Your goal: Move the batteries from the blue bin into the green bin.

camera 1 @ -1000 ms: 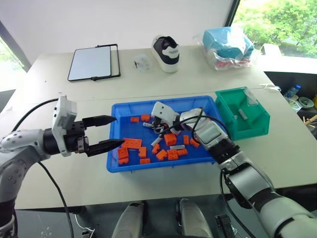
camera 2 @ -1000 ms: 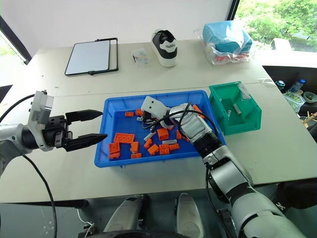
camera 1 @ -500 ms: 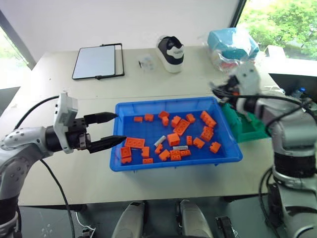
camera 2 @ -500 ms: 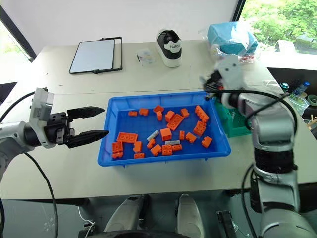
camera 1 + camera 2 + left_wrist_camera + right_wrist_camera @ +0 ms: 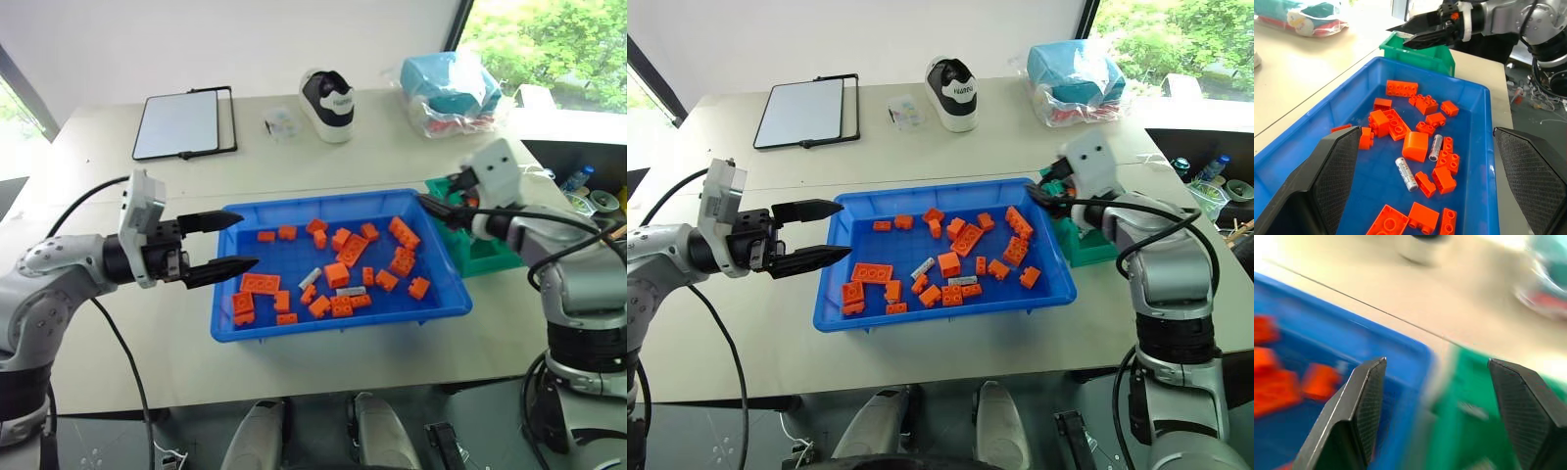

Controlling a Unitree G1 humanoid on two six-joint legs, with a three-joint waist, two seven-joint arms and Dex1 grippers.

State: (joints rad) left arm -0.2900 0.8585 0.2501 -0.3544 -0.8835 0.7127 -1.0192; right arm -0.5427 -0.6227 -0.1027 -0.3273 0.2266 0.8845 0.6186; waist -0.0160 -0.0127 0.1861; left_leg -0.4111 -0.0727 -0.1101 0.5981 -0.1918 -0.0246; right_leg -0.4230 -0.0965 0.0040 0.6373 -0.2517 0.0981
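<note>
While two batteries [image 5: 1406, 173] lie among orange bricks [image 5: 1415, 146] mid blue bin [image 5: 245, 328], expect smooth, rigid cylinders that roll; pinch yours across the middle. Your right gripper [image 5: 438, 198] spreads empty over the green bin [image 5: 490, 258]; your left gripper [image 5: 233, 241] waits empty, fingers apart.

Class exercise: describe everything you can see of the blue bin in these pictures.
The blue bin is a large, shallow rectangular tray of glossy bright blue plastic with a raised rim, resting flat on the table. Scattered inside lie orange bricks and two batteries. The green bin stands beside one short end. No gripper touches it.
</note>
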